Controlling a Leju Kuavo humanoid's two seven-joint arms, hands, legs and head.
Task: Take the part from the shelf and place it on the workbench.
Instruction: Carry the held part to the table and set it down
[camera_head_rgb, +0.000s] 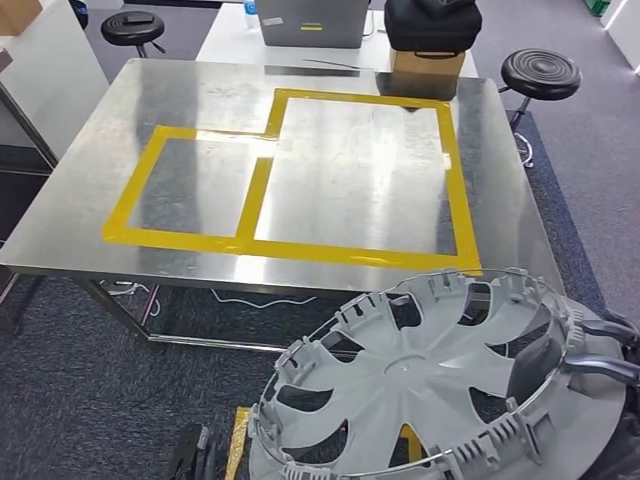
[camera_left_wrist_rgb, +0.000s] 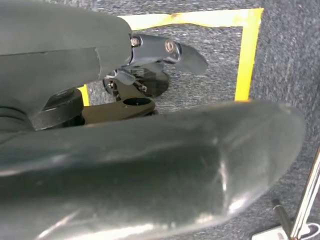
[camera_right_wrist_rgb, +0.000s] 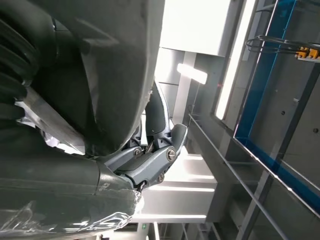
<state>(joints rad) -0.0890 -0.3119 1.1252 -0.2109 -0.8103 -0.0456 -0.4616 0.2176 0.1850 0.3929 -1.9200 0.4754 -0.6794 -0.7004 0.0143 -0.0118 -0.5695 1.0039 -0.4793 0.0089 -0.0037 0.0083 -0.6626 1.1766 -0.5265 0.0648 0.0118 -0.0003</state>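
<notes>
Under right fingers (camera_head_rgb: 604, 345): wheel cover (camera_head_rgb: 423, 385) rim.

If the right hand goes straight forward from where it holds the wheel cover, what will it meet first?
Probably the near edge of the steel workbench, by its yellow tape. The right hand grips the wheel cover just short of that edge. Relative height is unclear, so the cover may pass above.

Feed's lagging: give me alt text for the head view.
A grey wheel cover, gripped at its right edge by the right robot hand, sits low in frame, before a steel workbench marked with yellow tape rectangles.
</notes>
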